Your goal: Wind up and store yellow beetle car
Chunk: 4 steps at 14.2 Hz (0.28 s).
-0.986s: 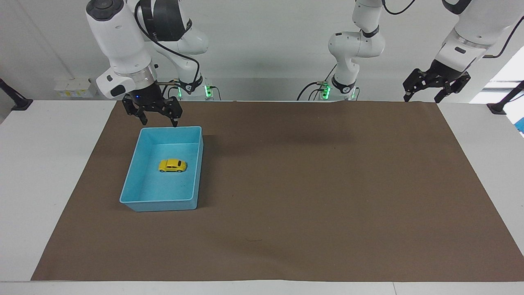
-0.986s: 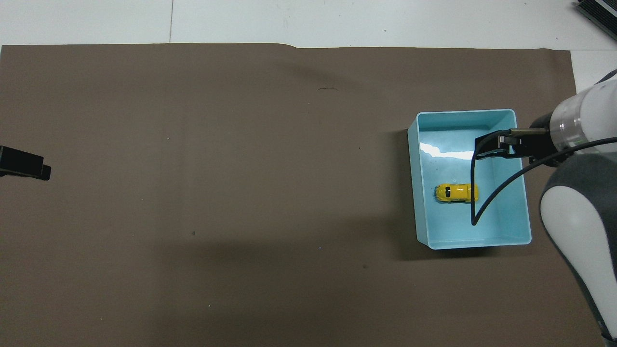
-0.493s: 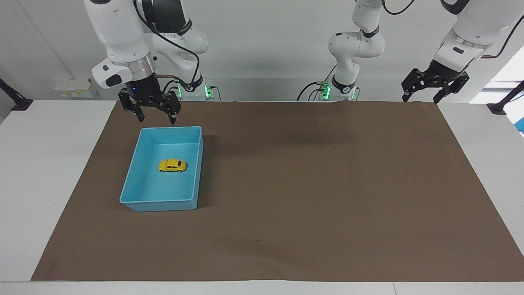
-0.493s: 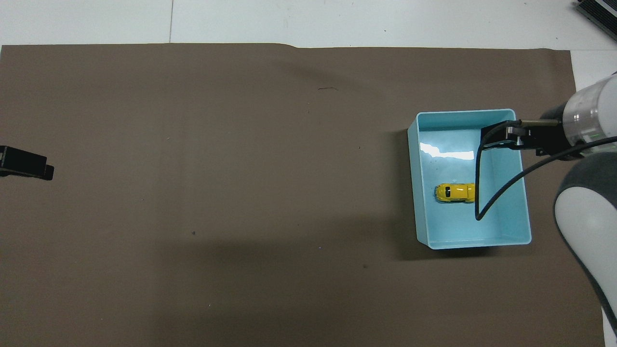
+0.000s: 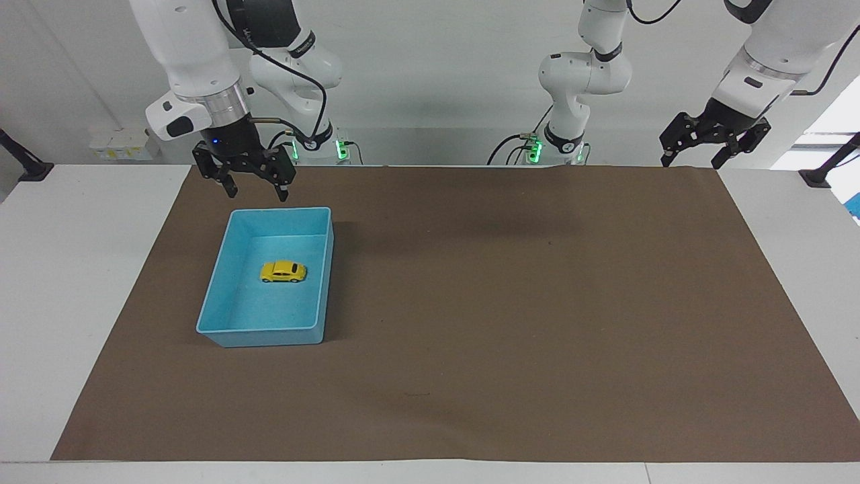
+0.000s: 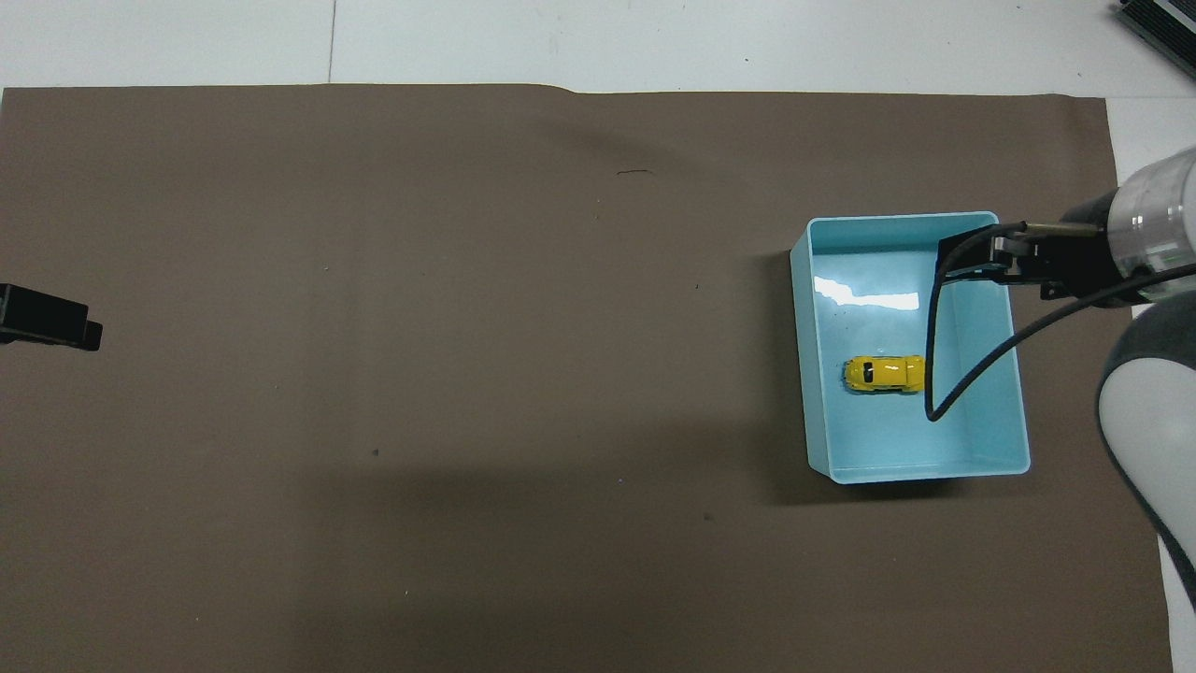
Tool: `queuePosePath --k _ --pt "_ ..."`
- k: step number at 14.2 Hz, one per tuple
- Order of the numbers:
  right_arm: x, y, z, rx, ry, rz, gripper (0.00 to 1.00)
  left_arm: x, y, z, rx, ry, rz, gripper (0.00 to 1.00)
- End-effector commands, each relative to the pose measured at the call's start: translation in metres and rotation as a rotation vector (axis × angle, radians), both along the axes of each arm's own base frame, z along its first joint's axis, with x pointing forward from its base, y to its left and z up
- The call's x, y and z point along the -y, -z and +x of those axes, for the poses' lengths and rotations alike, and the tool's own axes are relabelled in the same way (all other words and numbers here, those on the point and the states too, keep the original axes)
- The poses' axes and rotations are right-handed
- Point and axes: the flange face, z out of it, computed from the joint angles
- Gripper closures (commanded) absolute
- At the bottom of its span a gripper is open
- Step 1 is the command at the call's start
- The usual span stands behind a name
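The yellow beetle car [image 5: 283, 271] stands on its wheels in the middle of the blue tray [image 5: 262, 331], with nothing touching it. It also shows in the overhead view [image 6: 883, 373] inside the tray [image 6: 920, 472]. My right gripper [image 5: 257, 195] is open and empty, raised over the tray; its tip shows in the overhead view [image 6: 972, 260]. My left gripper [image 5: 692, 161] is open and empty, and waits raised over the mat's side at the left arm's end; it shows in the overhead view [image 6: 51, 318].
A brown mat [image 5: 510, 302] covers most of the white table [image 5: 80, 269]. The tray sits toward the right arm's end. The right arm's black cable [image 6: 934, 374] hangs over the tray in the overhead view. A dark object [image 6: 1159, 23] lies at the table's corner.
My right gripper has risen almost straight up over the tray, still open and empty. The car and tray have not moved. The left gripper barely shifted.
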Motion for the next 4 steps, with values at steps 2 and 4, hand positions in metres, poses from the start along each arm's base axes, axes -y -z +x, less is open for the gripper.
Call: queuePosePath --k 2,4 --pt "0.0028 -0.0021 0.0025 -0.004 0.028 0.018 0.00 -0.0035 -0.0021 -0.0033 -0.007 -0.002 -0.012 0.00" --pt "0.0020 -0.0023 0.0026 -0.003 0.026 0.019 0.00 -0.0019 -0.0020 -0.0035 -0.008 0.001 -0.012 0.00"
